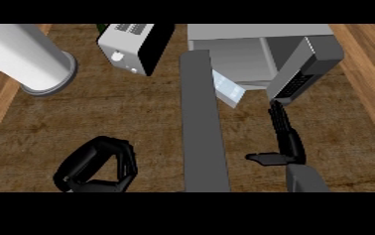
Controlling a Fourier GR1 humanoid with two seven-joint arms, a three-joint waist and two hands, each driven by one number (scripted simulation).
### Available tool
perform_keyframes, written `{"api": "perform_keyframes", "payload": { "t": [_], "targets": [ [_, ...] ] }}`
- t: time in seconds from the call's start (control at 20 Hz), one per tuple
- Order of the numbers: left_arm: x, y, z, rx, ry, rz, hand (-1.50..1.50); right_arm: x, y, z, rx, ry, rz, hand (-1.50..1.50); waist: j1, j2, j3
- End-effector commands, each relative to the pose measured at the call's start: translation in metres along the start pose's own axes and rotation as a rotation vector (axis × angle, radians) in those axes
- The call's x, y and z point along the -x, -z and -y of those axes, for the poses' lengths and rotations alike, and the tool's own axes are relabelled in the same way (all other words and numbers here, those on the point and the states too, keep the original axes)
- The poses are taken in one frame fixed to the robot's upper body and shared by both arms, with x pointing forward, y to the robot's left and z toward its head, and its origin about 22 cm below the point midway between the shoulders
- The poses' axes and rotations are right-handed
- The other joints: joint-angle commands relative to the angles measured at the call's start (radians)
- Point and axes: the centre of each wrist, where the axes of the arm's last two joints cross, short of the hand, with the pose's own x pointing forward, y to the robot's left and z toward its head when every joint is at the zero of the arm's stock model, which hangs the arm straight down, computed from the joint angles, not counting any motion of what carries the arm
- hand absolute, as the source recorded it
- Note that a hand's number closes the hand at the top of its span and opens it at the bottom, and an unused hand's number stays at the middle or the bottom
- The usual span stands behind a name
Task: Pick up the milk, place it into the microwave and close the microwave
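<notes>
Milk: we take the pale bluish-white carton [228,89] at the microwave's open mouth for the milk. It lies tilted near the far edge of the counter [124,115], right of the middle. No hand touches it.
Milk, hidden part: its left side is covered by a long grey slab [204,130], so we see only a slanted face and one corner. We cannot tell whether it sits inside the cavity or just in front of it.
Microwave: the microwave [242,48] stands at the far edge towards the right corner. Its top is cut off by the view, and its pale inside shows.
Grey panel: a tilted grey panel with a black face [304,70] stands at the microwave's right side. We cannot say for sure whether it is the door.
Long grey slab: it runs from the microwave's left front down to the near edge. We cannot make out what it is.
Right hand: the right hand [287,140] is near the near edge, right of the slab. Its fingers are straight and its thumb sticks out to the left. The fingertips [277,107] reach the panel's lower end, and it holds nothing.
Left hand: the left hand [99,167] is at the near left, with its fingers curled around nothing.
White box: a white box with a black side [135,45] stands at the far edge, left of the middle.
White cylinder: a white cylinder [36,60] lies at the far left corner, partly cut off.
</notes>
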Motion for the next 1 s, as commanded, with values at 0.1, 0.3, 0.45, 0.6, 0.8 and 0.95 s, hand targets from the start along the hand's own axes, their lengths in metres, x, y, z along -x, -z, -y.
{"api": "perform_keyframes", "payload": {
  "t": [0.1, 0.3, 0.45, 0.6, 0.8, 0.95],
  "targets": [
    [0.014, 0.030, 0.014, 0.091, 0.085, -0.046, 1.50, 0.001, -0.060, 0.037, 0.075, -0.006, 0.033, -1.50, -0.003, 0.003, -0.001],
    [0.020, 0.054, 0.022, 0.123, 0.104, -0.038, 1.50, -0.015, -0.101, 0.075, 0.073, -0.018, 0.042, -1.50, -0.018, 0.003, -0.003],
    [0.039, 0.066, 0.043, 0.140, 0.126, -0.025, 1.50, -0.032, -0.122, 0.089, 0.091, -0.016, 0.062, -1.50, -0.003, 0.008, -0.002],
    [0.048, 0.078, 0.059, 0.148, 0.155, 0.020, 1.50, -0.043, -0.139, 0.085, 0.038, 0.036, 0.095, -1.50, 0.006, 0.012, 0.000],
    [0.060, 0.097, 0.083, 0.207, 0.139, 0.026, 1.50, -0.072, -0.153, 0.093, 0.022, 0.023, 0.175, -1.50, 0.001, 0.015, 0.000],
    [0.070, 0.097, 0.114, 0.278, 0.117, -0.054, 1.50, -0.089, -0.137, 0.079, -0.040, 0.079, 0.192, -1.50, 0.003, 0.015, 0.000]
  ]
}}
